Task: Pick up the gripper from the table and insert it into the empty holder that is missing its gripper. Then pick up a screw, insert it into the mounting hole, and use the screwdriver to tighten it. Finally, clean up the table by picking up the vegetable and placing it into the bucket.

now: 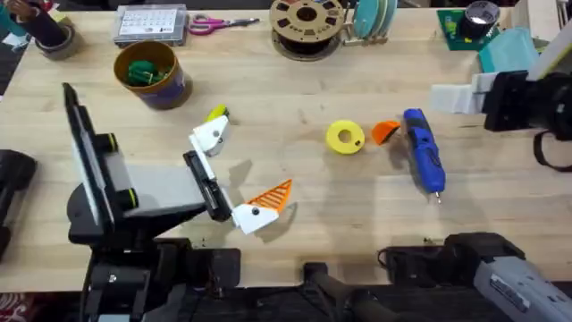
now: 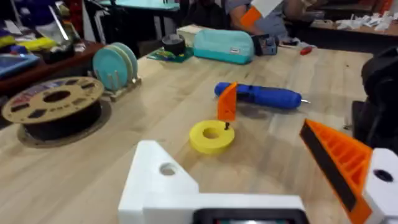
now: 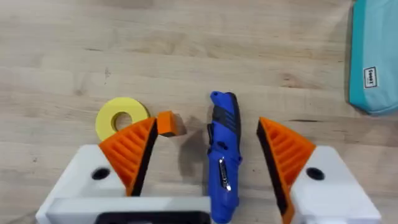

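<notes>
Left gripper (image 1: 234, 175): well above the table (image 1: 295, 228), left of centre. Fingers spread wide, holding nothing.
Holder (image 1: 208, 136): the far white jaw block of the left gripper, bare, no orange tip on it. In the left wrist view it sits in the foreground (image 2: 163, 180).
Other left jaw: white block carrying an orange ribbed tip (image 1: 273, 196).
Vegetable (image 1: 216, 114): yellow-green, lying on the wood just beyond the holder.
Gripper (image 1: 385, 132): loose orange piece on the table, between the flat yellow ring (image 1: 345, 137) and the screwdriver (image 1: 424, 150), close to both.
Screwdriver: blue, lying flat, bit pointing toward the near edge.
Right gripper (image 3: 210, 155): above the screwdriver, both orange-tipped fingers wide apart, one on each side of it, grasping nothing.
Bucket (image 1: 165, 89): far left of the table, dark green pieces (image 1: 148, 72) inside.
Screw: tiny dark thing on the yellow ring in the left wrist view; cannot tell for sure.
</notes>
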Robot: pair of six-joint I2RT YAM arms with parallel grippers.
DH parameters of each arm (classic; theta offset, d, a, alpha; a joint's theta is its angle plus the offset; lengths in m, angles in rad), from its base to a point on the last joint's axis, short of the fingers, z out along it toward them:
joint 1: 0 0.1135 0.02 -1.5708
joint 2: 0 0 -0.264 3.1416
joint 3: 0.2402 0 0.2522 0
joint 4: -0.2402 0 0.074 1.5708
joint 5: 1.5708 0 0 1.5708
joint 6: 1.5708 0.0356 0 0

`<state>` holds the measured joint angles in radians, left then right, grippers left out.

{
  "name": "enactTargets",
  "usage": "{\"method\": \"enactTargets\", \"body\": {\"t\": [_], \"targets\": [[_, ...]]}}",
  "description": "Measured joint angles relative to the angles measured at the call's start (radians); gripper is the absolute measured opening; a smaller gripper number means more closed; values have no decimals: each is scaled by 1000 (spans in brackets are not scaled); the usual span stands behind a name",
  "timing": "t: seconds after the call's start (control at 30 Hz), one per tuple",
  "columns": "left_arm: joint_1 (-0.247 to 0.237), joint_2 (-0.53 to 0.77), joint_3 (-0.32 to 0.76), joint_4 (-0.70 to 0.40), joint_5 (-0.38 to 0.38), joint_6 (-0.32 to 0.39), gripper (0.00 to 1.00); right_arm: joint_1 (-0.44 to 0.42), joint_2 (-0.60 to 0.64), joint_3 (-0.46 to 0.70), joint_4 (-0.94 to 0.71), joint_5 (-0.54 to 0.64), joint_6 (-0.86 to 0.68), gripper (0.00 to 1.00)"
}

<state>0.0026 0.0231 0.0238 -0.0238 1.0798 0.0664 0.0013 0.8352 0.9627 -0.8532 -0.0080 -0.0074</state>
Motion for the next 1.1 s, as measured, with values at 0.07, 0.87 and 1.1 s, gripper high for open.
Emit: {"method": "enactTargets", "body": {"t": [0.07, 0.87, 1.1], "targets": [[0, 0, 0, -22, 9, 0, 986, 0, 0, 0, 0, 0, 0, 997], [0, -13, -9, -99, 35, 0, 985, 0, 0, 0, 0, 0, 0, 998], [0, -13, -9, -99, 39, 0, 985, 0, 0, 0, 0, 0, 0, 998]]}}
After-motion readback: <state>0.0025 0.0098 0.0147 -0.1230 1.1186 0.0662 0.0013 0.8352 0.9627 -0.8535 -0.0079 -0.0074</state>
